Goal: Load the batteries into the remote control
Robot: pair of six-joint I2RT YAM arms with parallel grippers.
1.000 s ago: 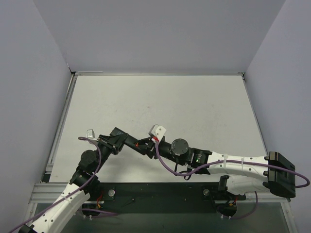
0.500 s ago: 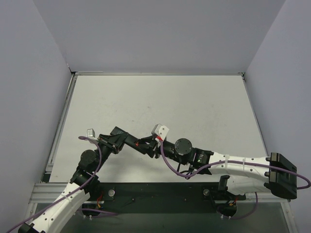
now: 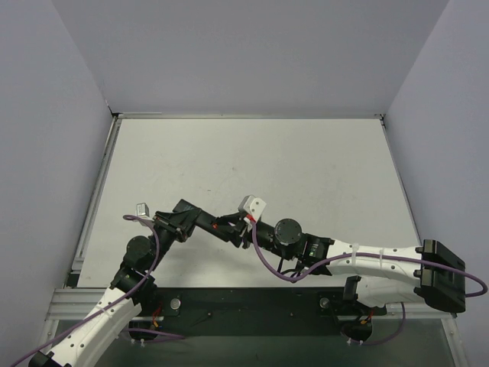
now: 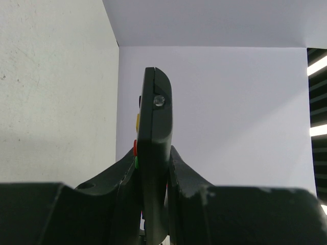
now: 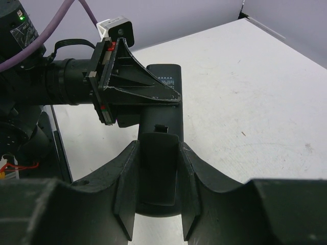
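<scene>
My left gripper [image 3: 199,211] is shut on the black remote control [image 4: 155,117] and holds it edge-on above the table, with red, green and yellow buttons on its left side. In the right wrist view the remote's plain back [image 5: 171,76] faces up, with the left gripper [image 5: 138,89] clamped across it. My right gripper [image 5: 157,148] is shut on a small flat black cover piece [image 5: 158,168] that lies against the remote's back at its near end. The two grippers meet low in the middle of the top view, the right one [image 3: 241,231] just right of the left. No red batteries are in view.
The white table [image 3: 267,153] stretches behind the grippers, walled by grey panels at the left, back and right. A metal rail [image 3: 95,206] runs along the left edge. Purple cables loop around both arms.
My right wrist has shifted slightly to the right. The left arm and the remote have stayed in place.
</scene>
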